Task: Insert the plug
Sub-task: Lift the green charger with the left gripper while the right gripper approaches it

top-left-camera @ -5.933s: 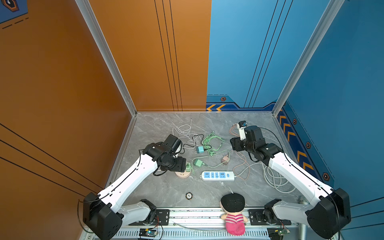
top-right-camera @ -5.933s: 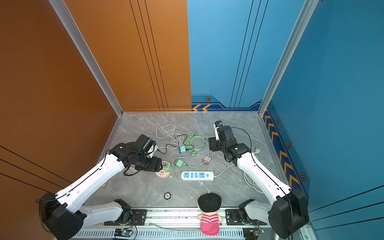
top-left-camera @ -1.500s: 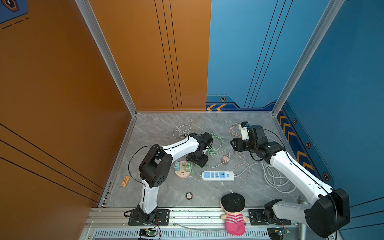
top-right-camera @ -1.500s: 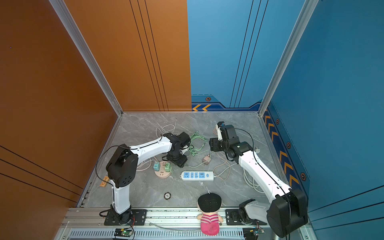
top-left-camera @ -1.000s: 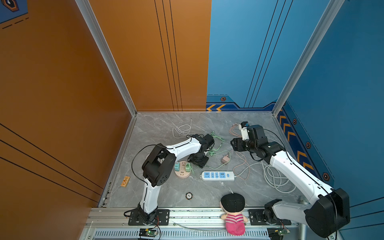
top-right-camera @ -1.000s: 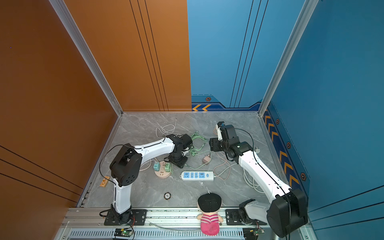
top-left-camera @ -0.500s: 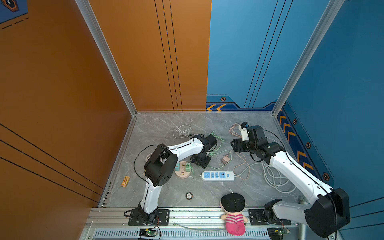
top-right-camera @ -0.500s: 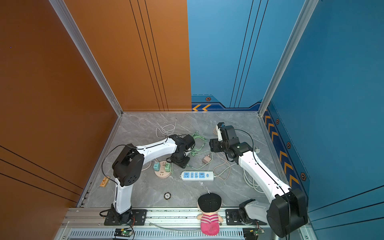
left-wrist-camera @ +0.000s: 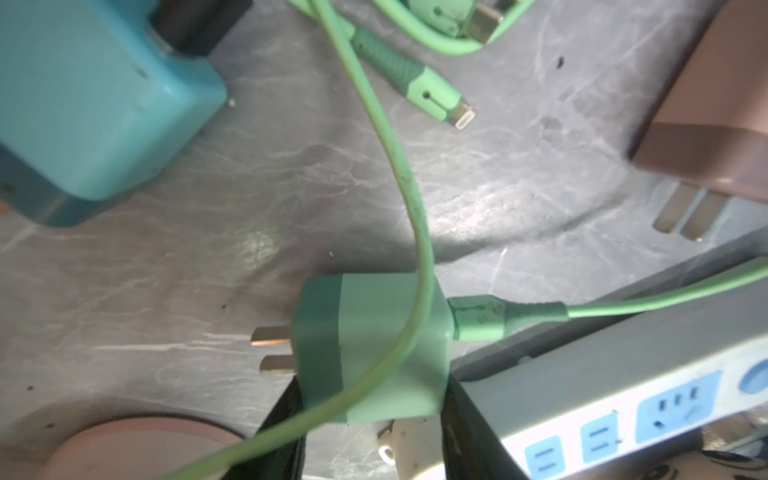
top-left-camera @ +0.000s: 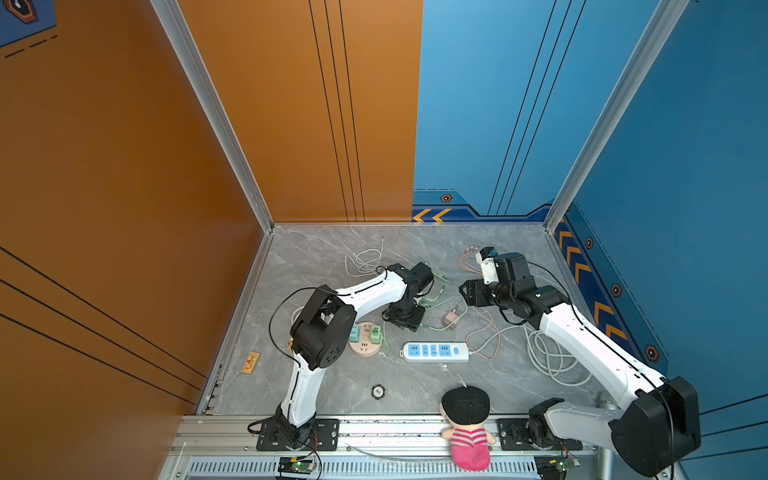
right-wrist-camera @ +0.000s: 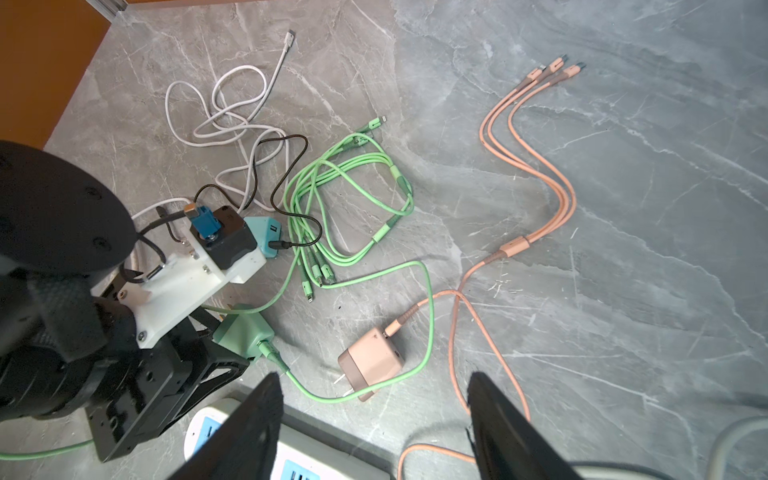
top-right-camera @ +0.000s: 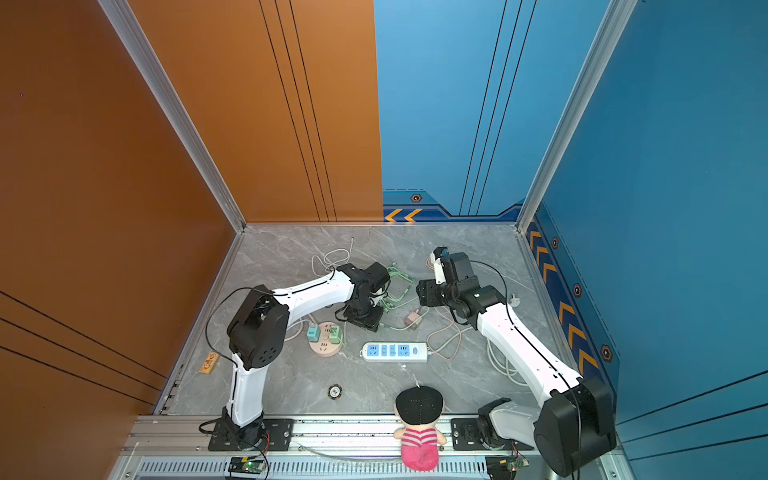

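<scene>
Left tool (left-wrist-camera: 370, 390) clamping green plug (left-wrist-camera: 374, 332), cable (left-wrist-camera: 415, 208) draped

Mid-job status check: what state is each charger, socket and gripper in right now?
left gripper: shut on the green charger
green charger: held, prongs bare, in no socket
right gripper: open, empty
power strip: every socket empty
round socket: teal adapter and green adapter plugged in
pink charger: lying loose, prongs bare
teal charger: lying loose, in no socket
</scene>
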You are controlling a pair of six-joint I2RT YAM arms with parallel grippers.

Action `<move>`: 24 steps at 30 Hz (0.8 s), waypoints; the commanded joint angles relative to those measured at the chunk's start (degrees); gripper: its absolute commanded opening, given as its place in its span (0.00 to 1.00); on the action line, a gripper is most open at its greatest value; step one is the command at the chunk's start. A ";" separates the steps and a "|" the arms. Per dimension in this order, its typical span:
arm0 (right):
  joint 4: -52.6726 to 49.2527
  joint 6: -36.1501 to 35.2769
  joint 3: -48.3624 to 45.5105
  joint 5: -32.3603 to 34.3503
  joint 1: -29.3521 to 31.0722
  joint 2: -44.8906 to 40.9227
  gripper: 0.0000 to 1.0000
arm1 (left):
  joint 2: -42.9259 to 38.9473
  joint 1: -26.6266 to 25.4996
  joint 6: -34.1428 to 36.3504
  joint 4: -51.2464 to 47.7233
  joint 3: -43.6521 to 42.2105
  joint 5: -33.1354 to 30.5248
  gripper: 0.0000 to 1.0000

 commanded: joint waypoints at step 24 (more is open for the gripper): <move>10.52 12.82 -5.79 -12.60 3.28 -0.85 0.69 | -12.33 5.25 -8.03 22.16 -12.14 17.35 0.36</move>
